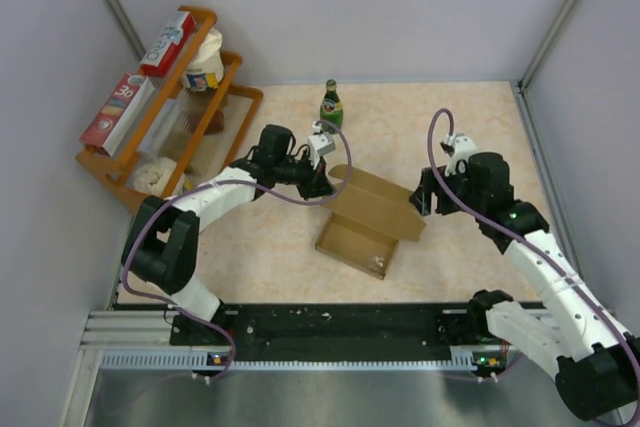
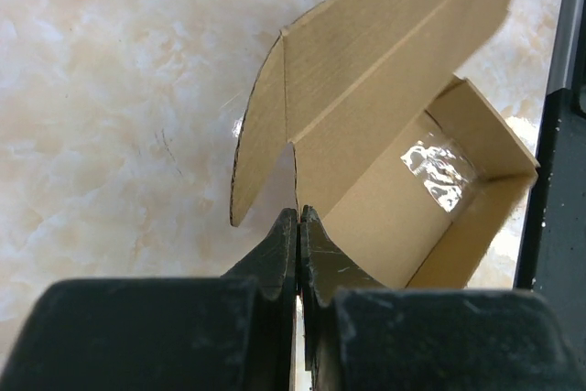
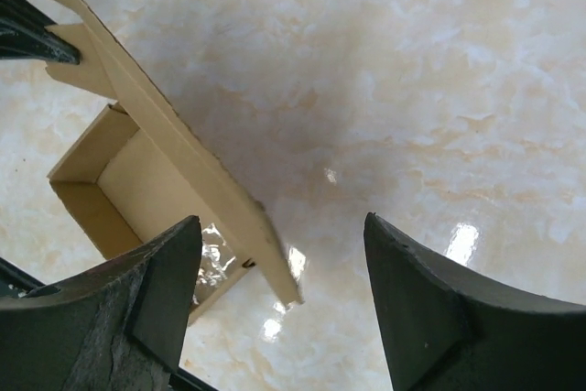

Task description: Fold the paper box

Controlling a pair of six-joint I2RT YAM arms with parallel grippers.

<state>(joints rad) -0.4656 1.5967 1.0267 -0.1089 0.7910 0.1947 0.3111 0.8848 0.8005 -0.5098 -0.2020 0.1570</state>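
The paper box (image 1: 365,219) is plain brown cardboard, half formed: an open tray with its lid panel raised. It lies mid-table. My left gripper (image 1: 322,179) is shut on the lid's far-left corner; in the left wrist view the fingertips (image 2: 299,215) pinch the cardboard edge (image 2: 295,171) with the tray (image 2: 430,217) beyond. My right gripper (image 1: 420,202) is open at the lid's right end. In the right wrist view the lid's edge (image 3: 192,162) runs between its spread fingers (image 3: 169,263), touching neither, with the tray (image 3: 110,180) at left.
A green bottle (image 1: 331,104) stands behind the box. A wooden rack (image 1: 175,107) at the far left holds red-and-white printed boxes (image 1: 165,44) and a jar (image 1: 205,62). Grey walls (image 1: 580,67) close in the table's sides and back.
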